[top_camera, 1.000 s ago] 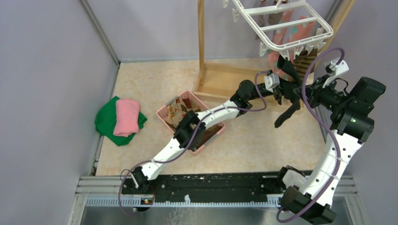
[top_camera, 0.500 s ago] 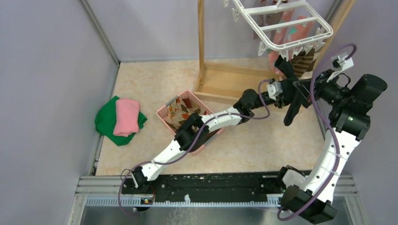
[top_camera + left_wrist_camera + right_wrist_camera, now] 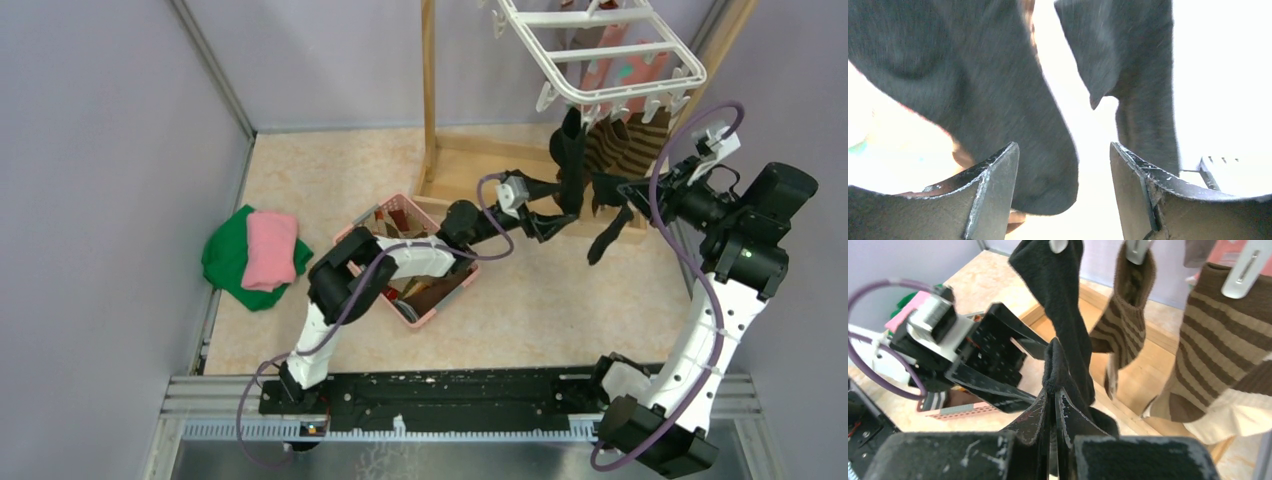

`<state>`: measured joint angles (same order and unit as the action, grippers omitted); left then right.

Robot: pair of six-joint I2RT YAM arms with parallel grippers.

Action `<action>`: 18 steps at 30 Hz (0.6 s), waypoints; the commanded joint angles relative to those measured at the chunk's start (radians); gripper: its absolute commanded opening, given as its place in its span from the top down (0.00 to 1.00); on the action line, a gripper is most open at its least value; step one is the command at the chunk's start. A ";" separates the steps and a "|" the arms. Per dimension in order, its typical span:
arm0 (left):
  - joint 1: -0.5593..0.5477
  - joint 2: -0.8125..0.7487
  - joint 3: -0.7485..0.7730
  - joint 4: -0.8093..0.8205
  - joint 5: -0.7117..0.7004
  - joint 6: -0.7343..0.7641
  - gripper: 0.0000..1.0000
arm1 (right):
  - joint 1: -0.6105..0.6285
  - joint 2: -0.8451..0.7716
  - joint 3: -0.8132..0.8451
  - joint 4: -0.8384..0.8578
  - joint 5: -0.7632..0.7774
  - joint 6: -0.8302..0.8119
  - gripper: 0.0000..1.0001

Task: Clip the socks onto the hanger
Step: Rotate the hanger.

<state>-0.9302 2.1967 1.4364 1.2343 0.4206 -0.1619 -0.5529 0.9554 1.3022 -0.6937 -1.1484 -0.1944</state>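
Our left hand [image 3: 552, 205] stands open, its fingers well apart, and we see nothing between them. The black sock [image 3: 1063, 300] hangs just beyond its fingertips, to the right and slightly far. In the left wrist view the dark fabric fills the space past the two fingers, but we cannot tell whether it brushes them.

Our right hand [image 3: 1054, 392] is pinched shut on a fold of black fabric. This seems to be a second black sock, though the folds make it hard to be sure. The right hand is therefore holding another sock, and the left is only beside the hanging one.

The sock's long axis runs nearly straight up and down. Its top sits under a clip [image 3: 1058, 244] of the hanger [image 3: 610, 50], which is above and far of both hands. A loose end dangles below the right hand.

The brown striped socks [image 3: 1218, 340] hang from neighbouring clips to the right. Pink ones show further back under the frame.

We judge this sock clipped, so the next one to hang is the sock in the right hand. More socks lie in the pink basket [image 3: 430, 318] on the surface, left and near, beside the left arm.
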 commanded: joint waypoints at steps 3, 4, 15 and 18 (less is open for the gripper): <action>0.003 -0.260 -0.250 0.125 0.043 0.043 0.26 | -0.005 -0.023 -0.013 -0.049 -0.124 -0.103 1.00; 0.008 -0.293 -0.286 0.110 0.050 0.053 0.26 | -0.006 -0.024 -0.020 -0.042 -0.121 -0.100 1.00; 0.196 -0.610 -0.346 -0.287 0.096 -0.089 0.02 | 0.006 -0.024 -0.087 -0.042 -0.266 -0.183 1.00; 0.223 -0.665 -0.308 -0.385 0.046 -0.119 0.01 | 0.010 -0.022 -0.084 -0.097 -0.297 -0.266 1.00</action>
<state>-0.7319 1.6287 1.0576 0.9920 0.4957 -0.2108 -0.5514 0.9424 1.2057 -0.7395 -1.3479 -0.3286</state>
